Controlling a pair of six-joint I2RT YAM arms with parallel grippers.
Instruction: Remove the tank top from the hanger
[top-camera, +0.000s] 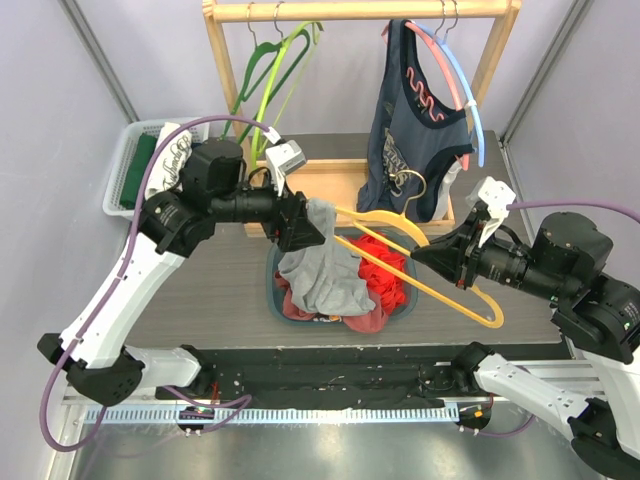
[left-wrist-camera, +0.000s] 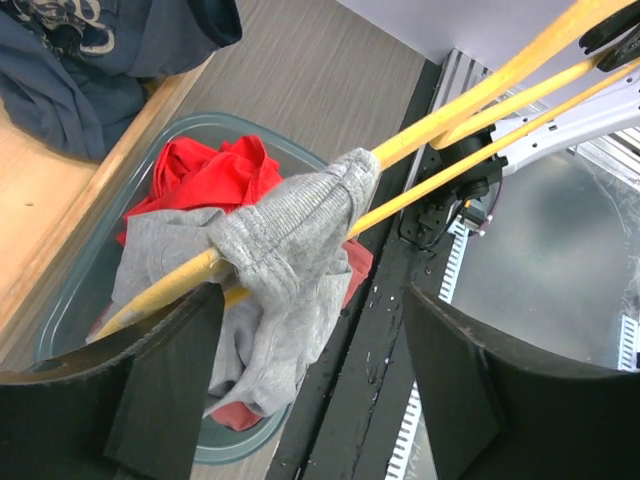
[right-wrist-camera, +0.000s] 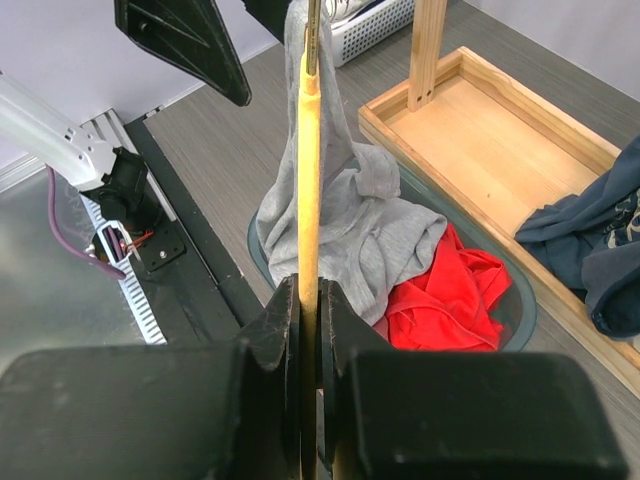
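Note:
A yellow hanger (top-camera: 440, 285) lies slanted over the basket, and my right gripper (top-camera: 425, 255) is shut on its bar (right-wrist-camera: 310, 150). The grey tank top (top-camera: 322, 265) hangs bunched on the hanger's left end, its lower part sagging into the basket. In the left wrist view the grey cloth (left-wrist-camera: 290, 260) wraps both yellow bars. My left gripper (top-camera: 305, 222) is at that end of the hanger. Its jaws stand wide open on either side of the bunched cloth (left-wrist-camera: 312, 295), and they do not pinch it. The right wrist view shows the pads (right-wrist-camera: 309, 290) tight on the bar.
A grey-green basket (top-camera: 272, 290) under the hanger holds red clothes (top-camera: 385, 275). Behind it stands a wooden rack (top-camera: 350, 180) with a navy top (top-camera: 410, 130) on pink and blue hangers, and green hangers (top-camera: 275, 70). A white crate (top-camera: 130, 165) sits at the far left.

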